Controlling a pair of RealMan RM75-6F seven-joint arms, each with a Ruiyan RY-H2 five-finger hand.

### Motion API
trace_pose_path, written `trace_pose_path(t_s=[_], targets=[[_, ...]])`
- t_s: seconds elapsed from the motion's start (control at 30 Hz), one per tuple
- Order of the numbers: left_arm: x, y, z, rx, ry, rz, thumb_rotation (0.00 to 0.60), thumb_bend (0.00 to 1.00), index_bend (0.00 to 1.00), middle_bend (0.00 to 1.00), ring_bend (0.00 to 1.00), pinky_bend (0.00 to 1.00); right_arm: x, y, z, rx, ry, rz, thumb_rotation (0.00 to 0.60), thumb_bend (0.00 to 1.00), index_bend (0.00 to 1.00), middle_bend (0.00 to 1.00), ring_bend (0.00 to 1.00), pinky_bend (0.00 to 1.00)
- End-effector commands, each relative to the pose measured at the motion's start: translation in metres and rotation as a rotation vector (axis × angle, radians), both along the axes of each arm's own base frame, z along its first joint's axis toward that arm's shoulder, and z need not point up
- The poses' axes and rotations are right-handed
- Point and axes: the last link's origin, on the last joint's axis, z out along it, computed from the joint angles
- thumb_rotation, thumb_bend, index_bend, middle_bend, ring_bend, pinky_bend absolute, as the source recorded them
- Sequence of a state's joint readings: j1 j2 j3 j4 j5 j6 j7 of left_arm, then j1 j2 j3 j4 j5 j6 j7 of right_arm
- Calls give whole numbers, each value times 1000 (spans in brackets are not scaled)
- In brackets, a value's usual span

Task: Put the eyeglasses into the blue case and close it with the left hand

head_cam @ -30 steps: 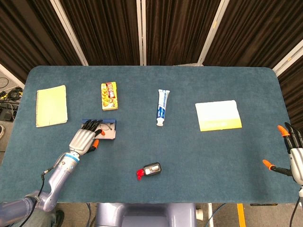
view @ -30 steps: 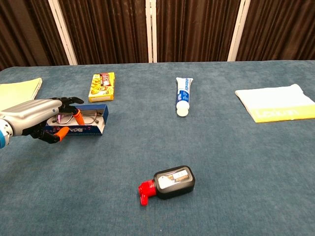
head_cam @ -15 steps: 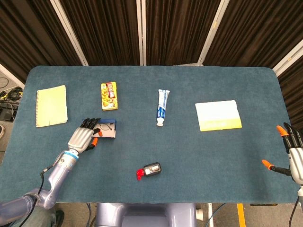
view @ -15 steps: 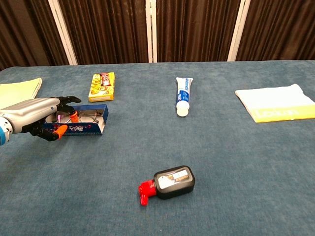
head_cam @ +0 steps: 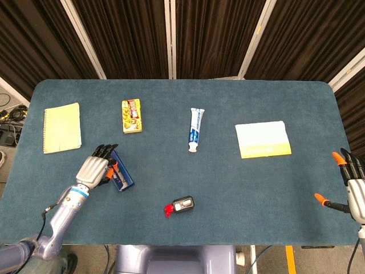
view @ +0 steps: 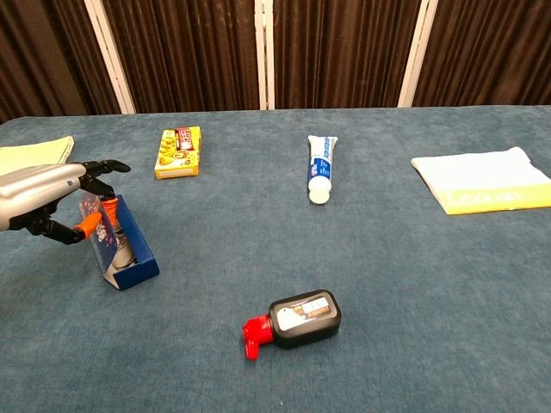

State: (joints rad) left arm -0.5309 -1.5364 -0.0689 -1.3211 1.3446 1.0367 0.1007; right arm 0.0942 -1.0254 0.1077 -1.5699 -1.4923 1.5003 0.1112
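The blue case (head_cam: 122, 176) lies at an angle on the blue table, its long side running toward the front right. In the chest view the blue case (view: 121, 243) sits open on its base, its printed lid raised on the left. My left hand (head_cam: 96, 168) pinches the raised lid, a fingertip inside the case and the orange-tipped thumb against its side. Something grey shows inside the case; I cannot make out the eyeglasses clearly. My right hand (head_cam: 352, 188) hangs at the table's right edge, fingers apart and empty, out of the chest view.
A yellow notebook (head_cam: 61, 127) lies at the far left, a yellow snack box (head_cam: 131, 116) behind the case. A toothpaste tube (head_cam: 195, 129) sits mid-table, a folded yellow-white cloth (head_cam: 262, 138) to the right. A black bottle with a red cap (head_cam: 181, 205) lies near the front.
The case has swung from lying crosswise to pointing front-right and its lid has been lifted partway shut. My left hand moved only slightly. The right hand stayed put.
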Motion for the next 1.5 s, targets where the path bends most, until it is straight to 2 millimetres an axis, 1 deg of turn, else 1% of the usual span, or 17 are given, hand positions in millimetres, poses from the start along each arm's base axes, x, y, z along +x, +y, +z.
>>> trace_pose_path(t_s=[0.03,0.27,0.4,0.73,1.0,1.07,1.13,1.2,1.23,1.27,1.3,1.33,1.47,1.5], targets=[[-2,-10,13,4,23,-4,600,648,621,0,0,0,1,0,0,0,-2,3,600,0,0,0,0,0],[-2,-29,38,-35,103,24,600,653,634,0,0,0,3,2,2,-3,-14,16,600,0,0,0,0,0],[2,-30,42,-36,112,33,600,655,635,0,0,0,4,3,3,-4,-17,19,600,0,0,0,0,0],[9,-24,26,-74,114,32,600,650,630,0,0,0,3,2,3,-4,-14,19,600,0,0,0,0,0],[10,-17,5,-96,105,54,600,649,614,0,0,0,2,3,3,-4,-10,15,600,0,0,0,0,0],[9,-16,3,-90,104,58,600,636,572,0,0,0,2,3,3,-5,-10,14,600,0,0,0,0,0],[8,-14,3,-82,100,65,600,584,438,0,0,0,2,2,3,-5,-11,11,600,0,0,0,0,0],[8,-13,3,-82,97,69,600,467,177,0,0,0,1,2,3,-4,-10,10,600,0,0,0,0,0],[8,-13,3,-83,91,74,600,418,88,0,0,0,1,2,2,-4,-9,9,600,0,0,0,0,0],[8,-12,3,-83,83,78,600,382,31,0,0,0,2,2,2,-2,-9,10,600,0,0,0,0,0],[9,-11,4,-80,78,79,600,354,3,0,0,0,2,2,2,-2,-8,10,600,0,0,0,0,0],[9,-11,5,-76,74,77,600,341,0,0,0,0,2,2,2,-1,-7,11,600,0,0,0,0,0],[13,-9,12,-52,40,64,600,335,0,0,0,0,2,2,1,0,-5,10,600,0,0,0,0,0],[15,-8,17,-39,25,56,600,334,0,0,0,0,2,2,1,-1,-5,10,600,0,0,0,0,0]])
